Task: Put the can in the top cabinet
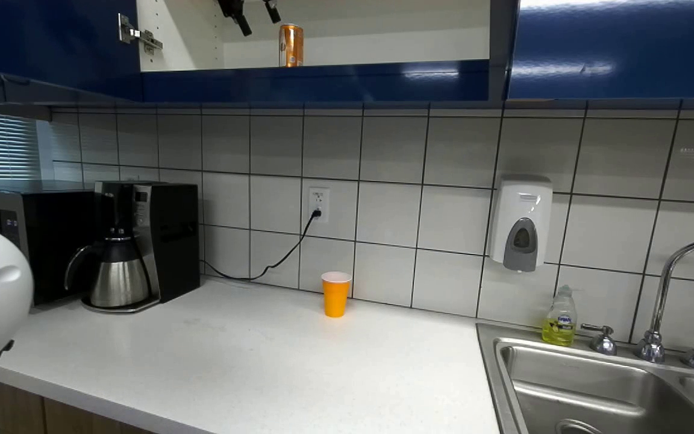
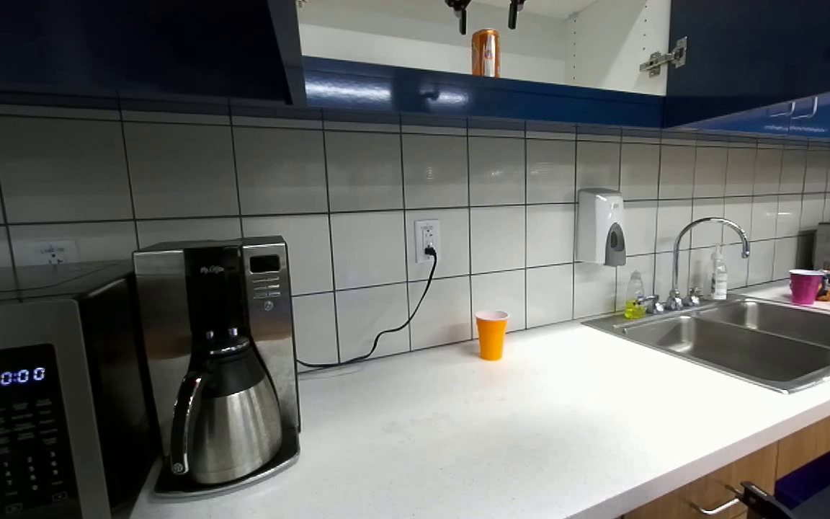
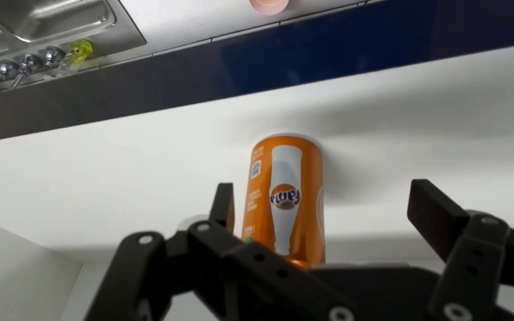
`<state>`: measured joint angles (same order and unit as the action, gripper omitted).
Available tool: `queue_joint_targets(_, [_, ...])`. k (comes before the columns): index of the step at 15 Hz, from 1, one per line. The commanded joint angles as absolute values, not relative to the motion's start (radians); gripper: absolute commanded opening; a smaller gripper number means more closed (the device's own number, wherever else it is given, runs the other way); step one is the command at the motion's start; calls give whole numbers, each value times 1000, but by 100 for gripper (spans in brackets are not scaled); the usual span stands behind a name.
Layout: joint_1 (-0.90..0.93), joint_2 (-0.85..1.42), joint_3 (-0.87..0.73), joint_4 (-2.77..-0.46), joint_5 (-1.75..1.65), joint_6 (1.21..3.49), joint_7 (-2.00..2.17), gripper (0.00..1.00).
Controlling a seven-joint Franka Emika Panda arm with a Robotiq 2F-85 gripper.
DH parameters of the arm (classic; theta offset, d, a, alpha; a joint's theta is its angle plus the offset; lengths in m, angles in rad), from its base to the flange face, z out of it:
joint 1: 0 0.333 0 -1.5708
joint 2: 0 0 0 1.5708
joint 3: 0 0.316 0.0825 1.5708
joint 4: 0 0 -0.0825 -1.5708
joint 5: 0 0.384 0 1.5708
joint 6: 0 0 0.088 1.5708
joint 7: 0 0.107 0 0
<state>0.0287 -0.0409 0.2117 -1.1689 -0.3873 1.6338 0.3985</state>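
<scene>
The can [image 1: 291, 46] is an orange Fanta can. It stands upright on the shelf inside the open top cabinet [image 1: 323, 81], which has glossy dark blue doors and a pale interior. Both also show in the other exterior view, the can [image 2: 485, 53] and the cabinet [image 2: 487, 94]. My gripper [image 2: 488, 21] is open, with its two black fingers above the can's top. In the wrist view, the can [image 3: 286, 196] appears between the spread fingers [image 3: 322, 185], closer to the left finger, with a gap on the right. Its top end is hidden behind the gripper.
Hinged blue cabinet doors stand open beside the shelf. A raised blue front edge [image 3: 328, 49] runs along the shelf. Below are an orange cup [image 1: 335, 295], a coffee maker [image 2: 220, 360], a microwave [image 2: 33, 404], a soap dispenser [image 1: 522, 223] and a sink [image 1: 491, 361].
</scene>
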Motion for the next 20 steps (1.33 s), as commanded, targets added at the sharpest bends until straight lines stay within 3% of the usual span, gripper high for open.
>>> queue_joint_targets(1, [30, -195, 205, -1358, -351, 1646, 383, 100])
queue_joint_targets(10, [70, -484, 198, -1826, -311, 1768, 385, 100])
queue_joint_targets(20, [78, -604, 211, -2199, -297, 1919, 381, 100])
